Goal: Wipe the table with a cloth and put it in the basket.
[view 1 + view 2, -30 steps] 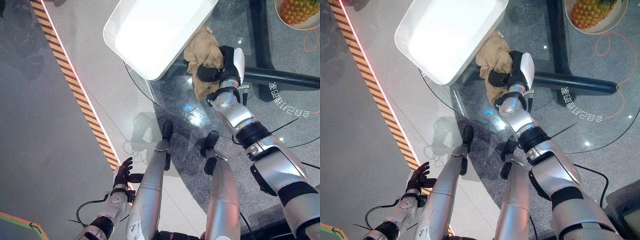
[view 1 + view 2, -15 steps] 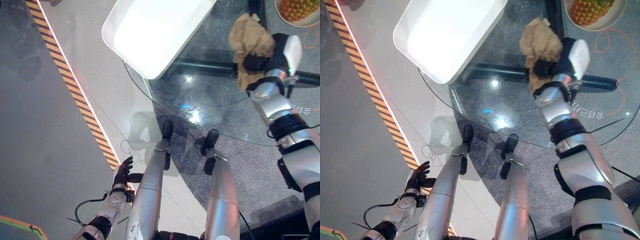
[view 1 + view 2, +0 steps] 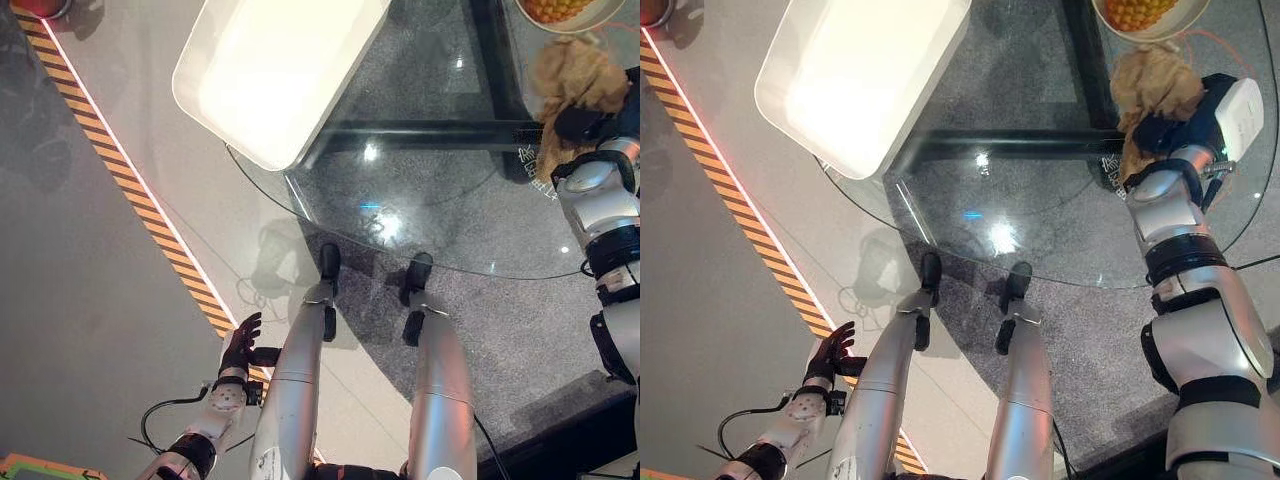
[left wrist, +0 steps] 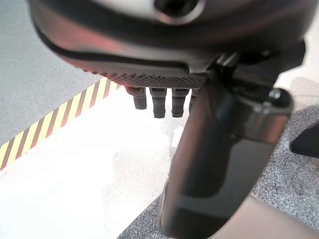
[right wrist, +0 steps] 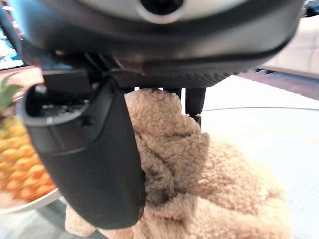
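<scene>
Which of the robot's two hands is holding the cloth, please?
The right hand, over the glass table, is curled round the tan cloth; the left hand hangs empty.

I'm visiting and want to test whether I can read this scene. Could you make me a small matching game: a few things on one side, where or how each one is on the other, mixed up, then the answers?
Things:
1. cloth
2. white basket
3. pineapple
4. left hand

Places or states:
A. in a bowl at the far edge of the glass table
B. hanging low beside the robot, over the floor, fingers relaxed and holding nothing
C. bunched up in the right hand, on the glass
D. on the table's left edge, nothing inside

Pairs: 1-C, 2-D, 3-A, 4-B
</scene>
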You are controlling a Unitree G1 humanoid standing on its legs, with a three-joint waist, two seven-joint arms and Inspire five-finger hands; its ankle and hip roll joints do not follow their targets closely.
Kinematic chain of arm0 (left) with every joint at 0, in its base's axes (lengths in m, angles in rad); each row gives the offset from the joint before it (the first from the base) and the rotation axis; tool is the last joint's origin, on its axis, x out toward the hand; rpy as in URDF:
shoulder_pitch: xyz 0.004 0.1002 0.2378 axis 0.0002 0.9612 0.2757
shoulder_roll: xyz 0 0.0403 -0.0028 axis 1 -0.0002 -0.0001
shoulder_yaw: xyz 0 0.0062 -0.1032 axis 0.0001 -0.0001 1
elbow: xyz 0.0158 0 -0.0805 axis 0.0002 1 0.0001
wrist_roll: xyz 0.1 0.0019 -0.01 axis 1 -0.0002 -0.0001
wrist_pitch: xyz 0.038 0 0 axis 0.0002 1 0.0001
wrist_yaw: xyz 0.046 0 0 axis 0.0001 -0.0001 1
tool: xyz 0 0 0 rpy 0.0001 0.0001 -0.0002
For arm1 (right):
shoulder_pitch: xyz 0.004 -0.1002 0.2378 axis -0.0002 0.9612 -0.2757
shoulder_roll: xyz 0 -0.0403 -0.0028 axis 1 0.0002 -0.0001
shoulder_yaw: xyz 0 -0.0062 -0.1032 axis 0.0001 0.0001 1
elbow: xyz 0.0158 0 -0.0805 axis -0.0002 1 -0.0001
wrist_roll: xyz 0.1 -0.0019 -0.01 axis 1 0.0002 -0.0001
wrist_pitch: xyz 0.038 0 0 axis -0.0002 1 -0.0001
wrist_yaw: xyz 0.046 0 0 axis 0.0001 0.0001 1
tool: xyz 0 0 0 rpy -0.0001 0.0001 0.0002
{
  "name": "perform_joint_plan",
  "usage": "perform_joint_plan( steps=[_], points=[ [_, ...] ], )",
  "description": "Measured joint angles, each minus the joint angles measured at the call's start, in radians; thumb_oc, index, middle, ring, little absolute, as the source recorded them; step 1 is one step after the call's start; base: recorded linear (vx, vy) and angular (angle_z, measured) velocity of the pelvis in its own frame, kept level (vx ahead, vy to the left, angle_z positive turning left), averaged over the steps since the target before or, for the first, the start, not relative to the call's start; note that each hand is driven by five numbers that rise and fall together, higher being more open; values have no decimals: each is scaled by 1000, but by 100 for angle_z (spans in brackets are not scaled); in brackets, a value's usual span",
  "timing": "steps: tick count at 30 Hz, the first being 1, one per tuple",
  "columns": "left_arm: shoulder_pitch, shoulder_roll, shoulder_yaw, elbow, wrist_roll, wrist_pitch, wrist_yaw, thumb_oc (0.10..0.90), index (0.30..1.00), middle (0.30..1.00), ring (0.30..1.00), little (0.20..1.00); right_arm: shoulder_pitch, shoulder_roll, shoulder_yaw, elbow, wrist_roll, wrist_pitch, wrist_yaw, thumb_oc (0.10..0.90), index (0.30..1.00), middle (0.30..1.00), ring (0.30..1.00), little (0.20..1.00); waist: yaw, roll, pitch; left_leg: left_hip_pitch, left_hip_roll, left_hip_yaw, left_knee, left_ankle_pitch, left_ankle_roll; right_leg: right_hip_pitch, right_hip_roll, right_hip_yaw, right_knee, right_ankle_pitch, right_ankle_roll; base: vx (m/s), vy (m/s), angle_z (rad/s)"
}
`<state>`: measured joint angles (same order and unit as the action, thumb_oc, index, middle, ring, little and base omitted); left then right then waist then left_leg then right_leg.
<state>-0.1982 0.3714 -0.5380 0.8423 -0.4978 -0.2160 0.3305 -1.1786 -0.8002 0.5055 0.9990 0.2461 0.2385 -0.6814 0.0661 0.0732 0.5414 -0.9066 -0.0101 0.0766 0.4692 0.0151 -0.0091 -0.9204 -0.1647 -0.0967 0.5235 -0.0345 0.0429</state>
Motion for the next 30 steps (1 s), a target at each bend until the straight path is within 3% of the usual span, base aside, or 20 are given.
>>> perform_joint_plan(
  steps=[9, 15, 22, 30],
  points=[
    [2, 1, 0, -8, -1, 9, 1, 800, 900, 900, 900, 900, 19, -42, -21, 17, -6, -8, 2, 100, 300, 300, 300, 200, -4, 6, 1, 2, 0, 4, -6, 0, 0, -2, 0, 3, 0, 3, 0, -2, 11, 0],
    [2, 1, 4, -20, -2, 31, 1, 800, 900, 900, 900, 900, 39, -45, 23, -107, -52, -9, 38, 100, 300, 300, 300, 200, -1, 10, 1, 12, -1, 6, -24, 5, -6, -2, -1, 4, 2, 1, -1, -3, 11, 1],
    [2, -3, 4, -25, -2, 34, -1, 800, 900, 900, 900, 900, 40, -14, 74, -156, -130, -17, 96, 100, 300, 300, 300, 200, 23, 11, 0, 14, -2, -7, -33, 14, -8, 0, -5, -9, 16, -9, -8, -12, 31, 7],
    [2, -8, 10, -16, -1, 31, -13, 800, 900, 900, 900, 900, 40, 34, 70, -153, -180, -22, 129, 100, 300, 300, 300, 200, 13, 14, -1, 16, -7, -9, -39, 16, -8, 2, -9, -9, 20, -16, -10, -13, 35, 2]
  ],
)
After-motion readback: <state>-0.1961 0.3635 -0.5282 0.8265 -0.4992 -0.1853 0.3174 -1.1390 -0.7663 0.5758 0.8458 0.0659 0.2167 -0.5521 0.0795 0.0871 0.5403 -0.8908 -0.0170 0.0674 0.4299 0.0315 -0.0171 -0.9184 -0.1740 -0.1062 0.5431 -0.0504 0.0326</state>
